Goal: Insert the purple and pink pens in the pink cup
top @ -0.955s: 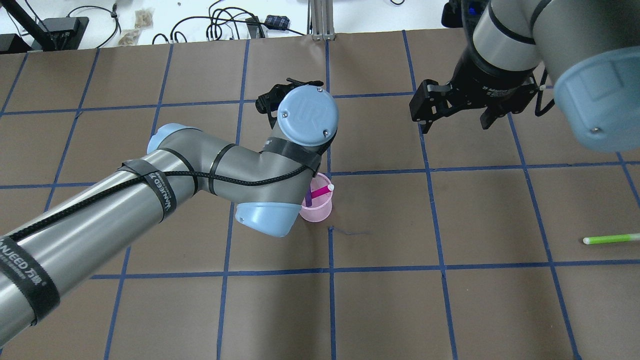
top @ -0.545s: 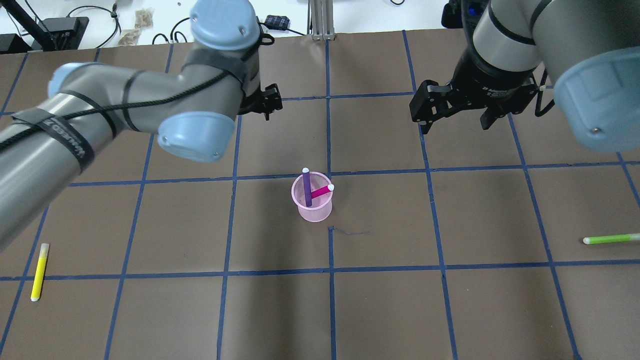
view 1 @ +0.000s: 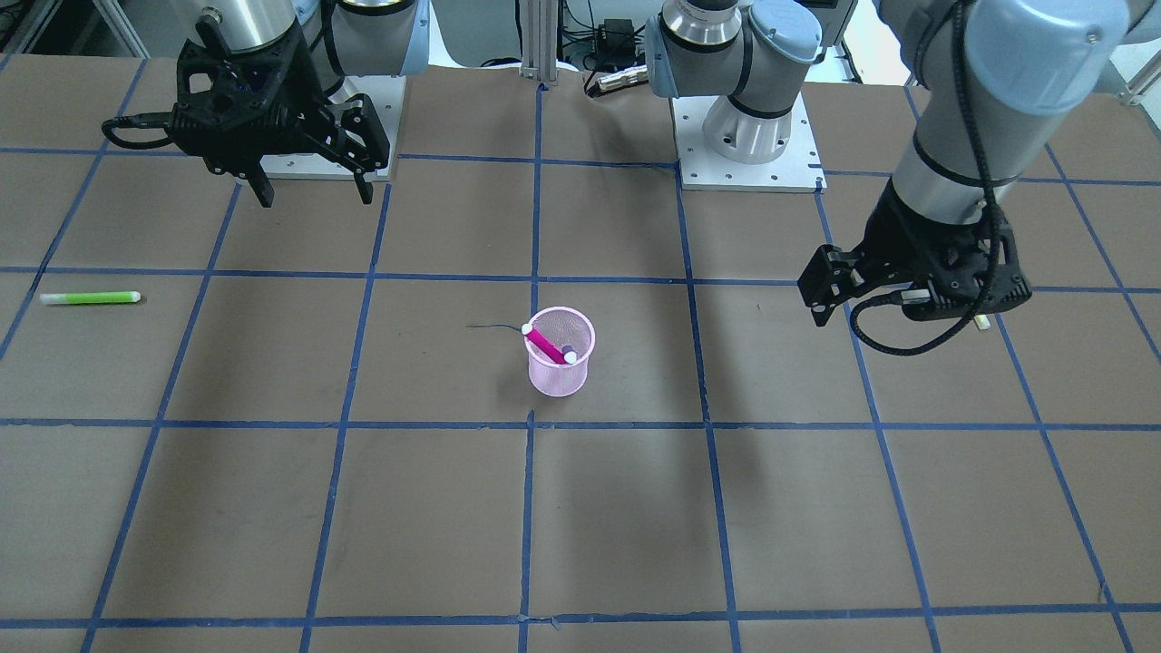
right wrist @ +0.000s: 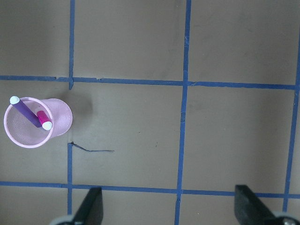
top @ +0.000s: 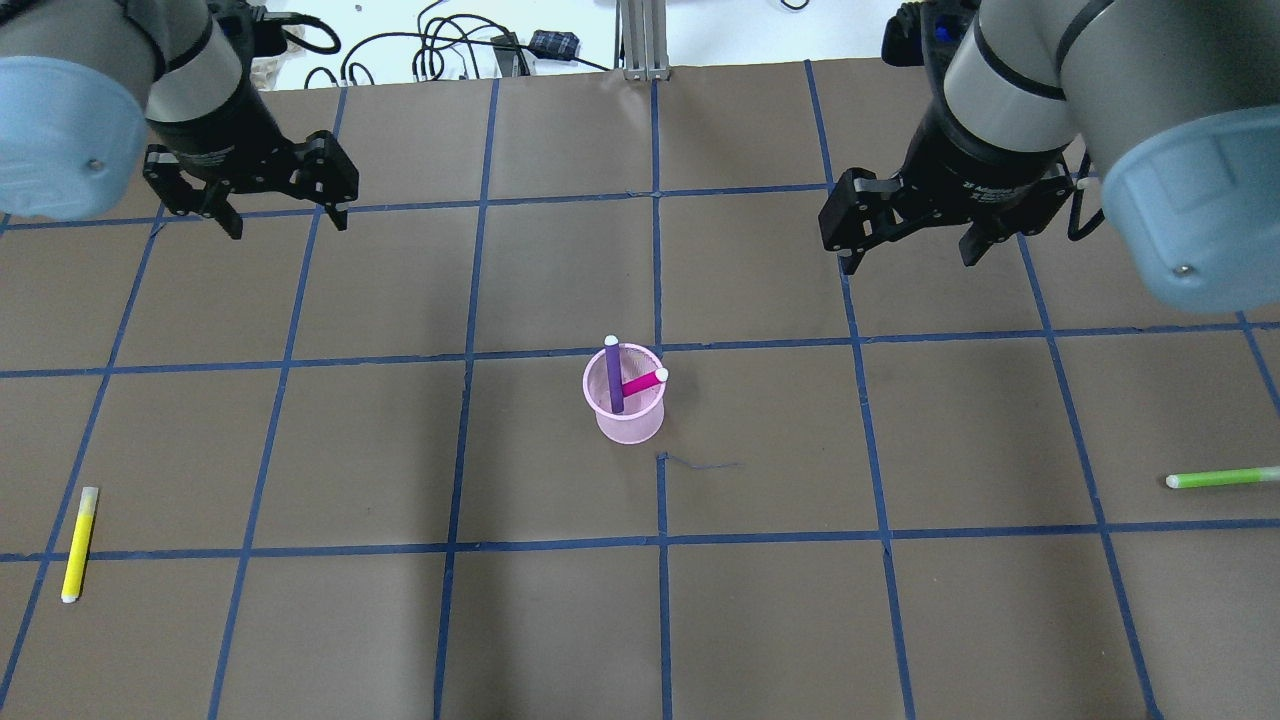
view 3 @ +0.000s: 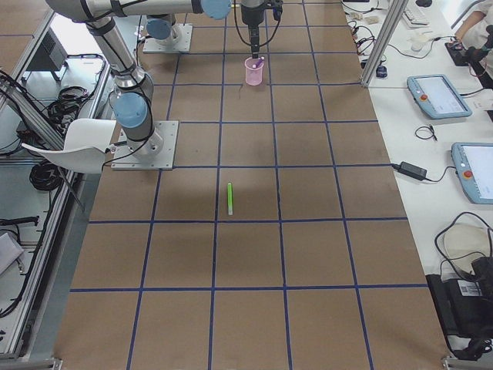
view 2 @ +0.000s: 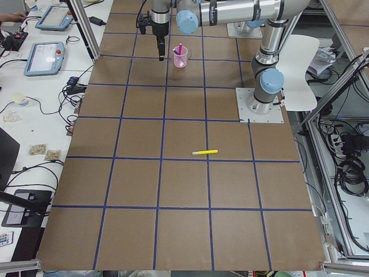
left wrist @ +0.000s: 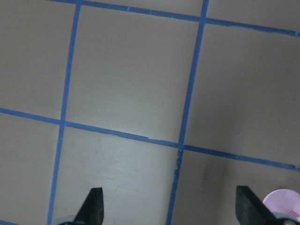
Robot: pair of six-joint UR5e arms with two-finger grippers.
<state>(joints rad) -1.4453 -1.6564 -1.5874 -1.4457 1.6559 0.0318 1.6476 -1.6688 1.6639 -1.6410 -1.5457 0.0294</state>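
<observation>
pens (top: 613, 380) stand in pink cup (top: 630, 428); left claw (top: 287, 215) and right claw (top: 909, 255) gape wide, empty.

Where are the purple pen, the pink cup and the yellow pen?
purple pen (top: 614, 378): overhead exterior view, middle of its shaft.
pink cup (top: 631, 429): overhead exterior view, its outer wall.
yellow pen (top: 79, 545): overhead exterior view, middle of its barrel.

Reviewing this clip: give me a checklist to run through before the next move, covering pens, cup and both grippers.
1. Purple pen inside the pink cup: ok, leaning on the rim.
2. Pink pen inside the cup: ok.
3. Cup upright: ok.
4. Left gripper open and empty, apart from the cup: ok.
5. Right gripper open and empty, apart from the cup: ok.
6. Yellow pen and green pen lying on the table, outside the cup: ok.
</observation>
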